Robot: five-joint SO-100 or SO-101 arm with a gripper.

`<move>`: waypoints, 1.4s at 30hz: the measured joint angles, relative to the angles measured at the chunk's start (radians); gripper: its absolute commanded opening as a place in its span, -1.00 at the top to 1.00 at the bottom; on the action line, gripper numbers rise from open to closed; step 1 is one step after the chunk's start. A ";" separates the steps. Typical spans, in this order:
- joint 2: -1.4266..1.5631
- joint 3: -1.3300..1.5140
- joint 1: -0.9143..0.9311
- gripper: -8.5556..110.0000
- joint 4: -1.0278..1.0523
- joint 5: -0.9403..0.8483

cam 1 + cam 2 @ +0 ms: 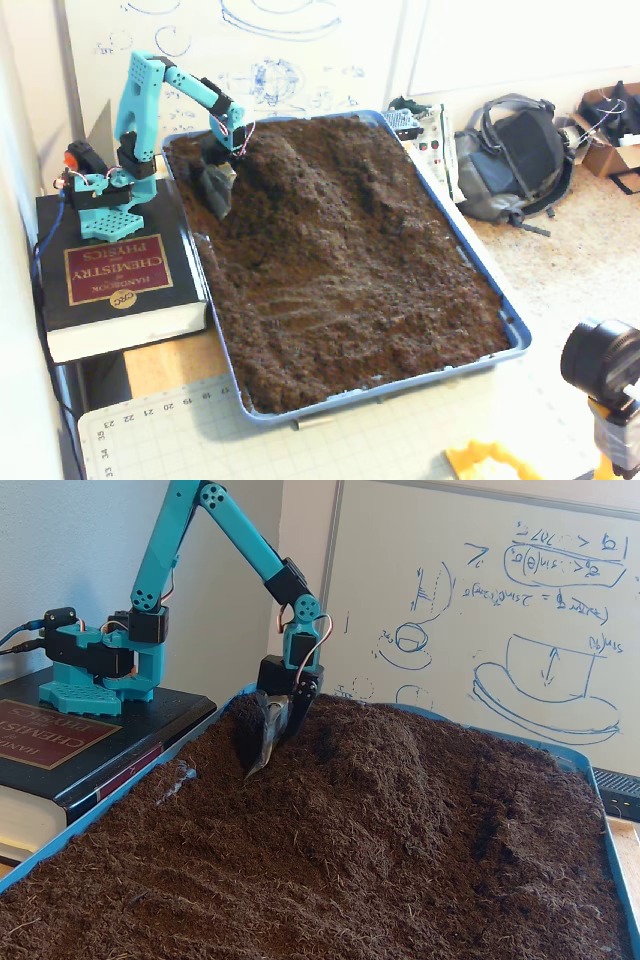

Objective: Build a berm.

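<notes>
Berm (400, 770) just right of jaws (262, 758) — tips in soil (340, 300).

Arm (165, 570): turquoise plastic links, black motors at the joints. Thin red and white wires loop beside them. Perforated turquoise base (105, 220).

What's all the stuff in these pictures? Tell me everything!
Tray: one, blue, middle, full of soil.
Berm: one, dark brown, raised ridge at the tray's far end.
Book: one, black and maroon, under the arm's base.
Whiteboard: one, white with blue sketches, behind the tray.
Backpack: one, grey, on the floor, right.
Cutting mat: one, pale green, front.
Arm: one, turquoise, on the book.
Pincer: one, its tip in soil beside the berm.
</notes>
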 measured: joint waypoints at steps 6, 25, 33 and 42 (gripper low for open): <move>-0.017 -0.071 0.015 0.85 -0.006 0.000; 0.032 -0.087 0.037 0.86 0.002 0.000; 0.225 -0.207 0.078 0.86 0.212 0.000; 0.402 -0.218 0.080 0.85 0.548 0.006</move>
